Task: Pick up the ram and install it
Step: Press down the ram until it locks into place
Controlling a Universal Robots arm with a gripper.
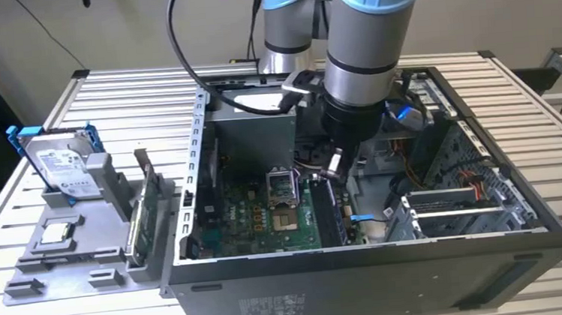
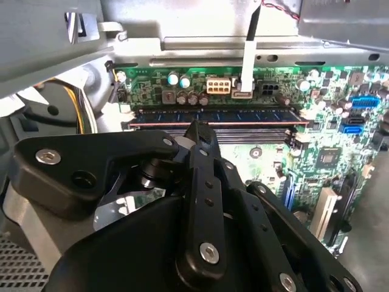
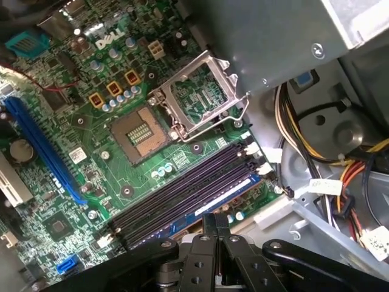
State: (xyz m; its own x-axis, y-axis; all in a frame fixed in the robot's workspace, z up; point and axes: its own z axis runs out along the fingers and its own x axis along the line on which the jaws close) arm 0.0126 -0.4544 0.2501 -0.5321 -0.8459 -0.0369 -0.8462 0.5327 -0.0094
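Sitting in motherboard (image 3: 73,201) slot, ram (image 2: 213,115), tool (image 3: 216,226) just above, fingers together

Even, bright daylight; sharp focus; soft shadows inside the case (image 1: 526,213).

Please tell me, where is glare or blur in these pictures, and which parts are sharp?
Exterior view: even daylight, the table slats bright. Second wrist view: the gripper is near and soft, the motherboard sharper. First wrist view: glare on the metal wall, the CPU socket sharp.
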